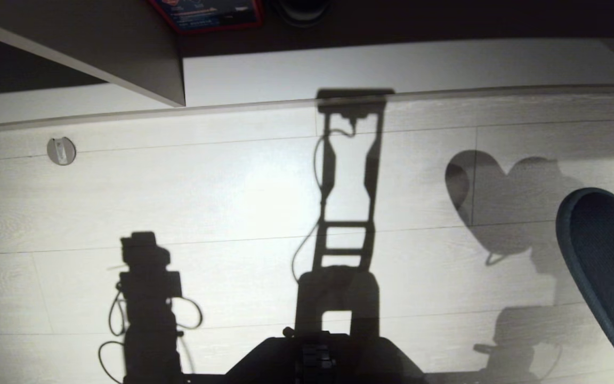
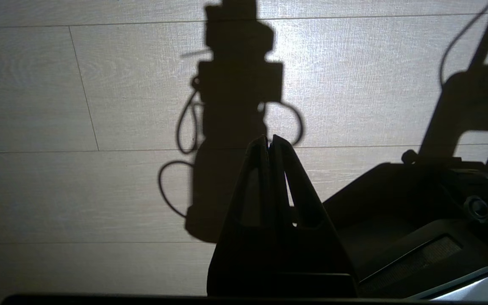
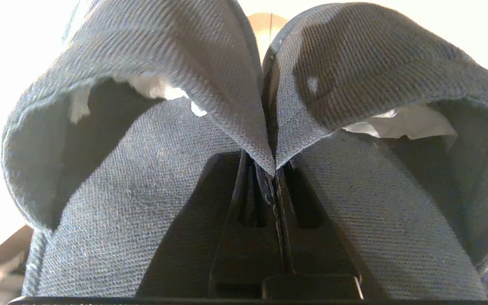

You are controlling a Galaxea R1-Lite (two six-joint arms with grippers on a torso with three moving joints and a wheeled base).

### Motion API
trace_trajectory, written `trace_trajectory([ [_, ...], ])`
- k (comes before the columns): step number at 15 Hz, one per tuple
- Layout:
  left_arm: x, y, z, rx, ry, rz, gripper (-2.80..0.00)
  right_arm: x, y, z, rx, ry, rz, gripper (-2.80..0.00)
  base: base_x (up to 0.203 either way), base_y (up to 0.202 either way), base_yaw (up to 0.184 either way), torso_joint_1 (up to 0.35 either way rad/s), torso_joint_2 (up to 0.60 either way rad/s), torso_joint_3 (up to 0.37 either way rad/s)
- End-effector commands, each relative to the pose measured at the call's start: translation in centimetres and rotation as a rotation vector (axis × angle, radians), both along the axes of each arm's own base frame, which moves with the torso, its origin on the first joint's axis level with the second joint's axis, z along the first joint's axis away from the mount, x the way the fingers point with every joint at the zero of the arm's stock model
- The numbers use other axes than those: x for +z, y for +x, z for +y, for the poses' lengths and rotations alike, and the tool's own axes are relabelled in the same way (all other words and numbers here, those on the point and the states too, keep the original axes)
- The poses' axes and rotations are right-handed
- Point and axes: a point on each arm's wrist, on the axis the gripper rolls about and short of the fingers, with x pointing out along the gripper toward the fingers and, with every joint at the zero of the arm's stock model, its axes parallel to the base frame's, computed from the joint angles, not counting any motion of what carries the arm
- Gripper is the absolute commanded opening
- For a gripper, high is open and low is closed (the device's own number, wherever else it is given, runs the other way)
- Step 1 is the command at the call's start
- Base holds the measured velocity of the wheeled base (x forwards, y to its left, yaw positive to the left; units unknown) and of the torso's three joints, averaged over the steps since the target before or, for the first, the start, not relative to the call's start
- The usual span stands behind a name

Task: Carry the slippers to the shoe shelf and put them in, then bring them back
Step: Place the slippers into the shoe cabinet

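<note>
Pale wood floor (image 1: pixel 232 202) | right end effector (image 3: pixel 274 173) pinching both slippers (image 3: pixel 210 76) by inner rims | left end effector (image 2: pixel 269 142) closed, empty

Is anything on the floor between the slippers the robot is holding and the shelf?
Nothing visible does. The right end effector is shut on the slippers, at the right edge of the head view. Only shadows cross the pale floor ahead; the shoe shelf isn't clearly in view.

Slippers (image 1: pixel 608 266) cut off, perhaps half.
</note>
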Motion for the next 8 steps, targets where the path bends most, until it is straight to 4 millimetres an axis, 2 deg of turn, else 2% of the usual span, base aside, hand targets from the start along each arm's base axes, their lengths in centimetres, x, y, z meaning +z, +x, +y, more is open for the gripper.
trace_trajectory([
  [1,0.0,0.0,0.0,0.001,0.001,0.000,-2.80,0.4,1.8,0.0,0.002,0.002,0.047,-2.80,0.000,0.000,0.000,0.000,0.00,0.000],
  [4,0.0,0.0,0.0,0.001,-0.001,0.000,-2.80,0.3,3.7,0.1,0.005,-0.006,-0.004,-2.80,0.000,0.000,0.000,0.000,0.00,0.000],
  [6,0.0,0.0,0.0,0.001,-0.001,0.000,-2.80,0.2,3.8,0.1,0.005,-0.009,-0.005,-2.80,0.000,0.000,0.000,0.000,0.00,0.000],
  [8,0.0,0.0,0.0,0.001,-0.001,0.000,-2.80,-0.2,4.8,0.1,0.005,-0.015,-0.030,-2.80,0.000,0.000,0.000,0.000,0.00,0.000],
])
